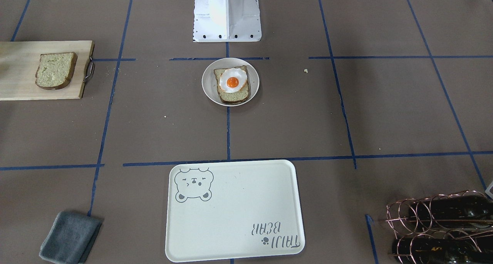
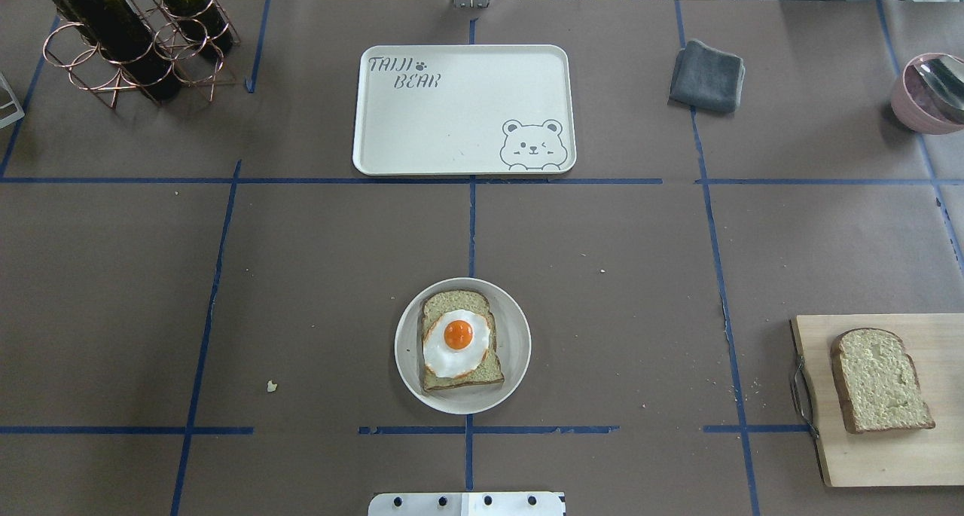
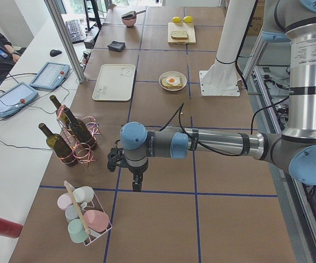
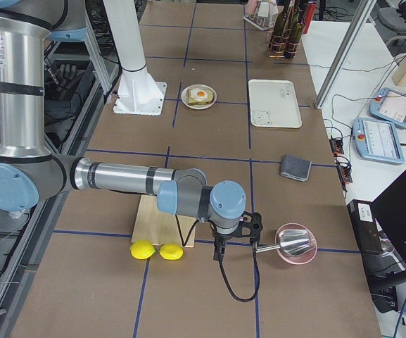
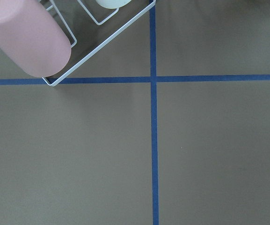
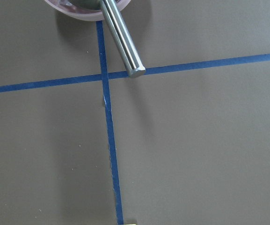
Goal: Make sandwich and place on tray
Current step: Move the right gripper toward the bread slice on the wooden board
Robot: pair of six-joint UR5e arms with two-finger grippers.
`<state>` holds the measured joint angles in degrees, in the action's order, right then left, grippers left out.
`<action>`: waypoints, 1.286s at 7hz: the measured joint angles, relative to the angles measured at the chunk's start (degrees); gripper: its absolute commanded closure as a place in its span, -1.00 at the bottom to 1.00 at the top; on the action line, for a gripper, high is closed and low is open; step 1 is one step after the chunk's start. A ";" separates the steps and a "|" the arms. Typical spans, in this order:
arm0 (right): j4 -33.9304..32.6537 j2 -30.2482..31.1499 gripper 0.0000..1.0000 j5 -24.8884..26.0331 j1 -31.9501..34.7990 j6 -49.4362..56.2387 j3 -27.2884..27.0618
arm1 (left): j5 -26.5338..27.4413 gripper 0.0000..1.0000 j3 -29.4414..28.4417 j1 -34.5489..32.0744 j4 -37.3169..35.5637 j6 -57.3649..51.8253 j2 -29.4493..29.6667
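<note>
One bread slice point(image 2: 459, 305) lies on a small round white plate point(image 2: 516, 343) near the robot base, with the fried egg point(image 2: 456, 341) on top; it also shows in the front view point(image 1: 233, 81). The second bread slice point(image 2: 877, 380) lies on the wooden board point(image 2: 866, 463) at the right. The cream tray point(image 2: 452, 117) with the bear drawing sits bare at the far middle. My left gripper point(image 3: 113, 159) hovers by the bottle rack, far from the food. My right gripper point(image 4: 252, 224) hovers beside the pink bowl. I cannot tell whether either is open or shut.
A copper rack with wine bottles point(image 2: 128, 34) stands far left. A grey cloth point(image 2: 706, 75) lies right of the tray. A pink bowl with a metal ladle point(image 2: 930, 90) is far right. A wire rack of cups point(image 3: 84, 216) and two lemons point(image 4: 157, 250) sit at the table ends.
</note>
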<state>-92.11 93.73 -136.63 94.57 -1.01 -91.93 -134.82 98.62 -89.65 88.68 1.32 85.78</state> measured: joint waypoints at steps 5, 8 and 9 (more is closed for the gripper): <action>0.07 -0.92 -1.00 -0.03 -0.24 -0.66 -0.82 | 0.07 -1.00 3.00 0.17 0.20 1.96 2.65; -0.26 -9.66 -1.00 0.02 -4.77 -1.31 1.39 | -0.14 -1.00 4.63 1.73 0.44 5.75 8.34; -0.05 -12.08 -1.00 -0.35 -7.49 -3.83 2.21 | -0.26 -1.00 4.81 2.53 0.54 6.72 9.36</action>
<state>-92.16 81.65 -136.98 87.08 -4.84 -89.72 -135.08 103.43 -87.12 89.22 8.04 95.15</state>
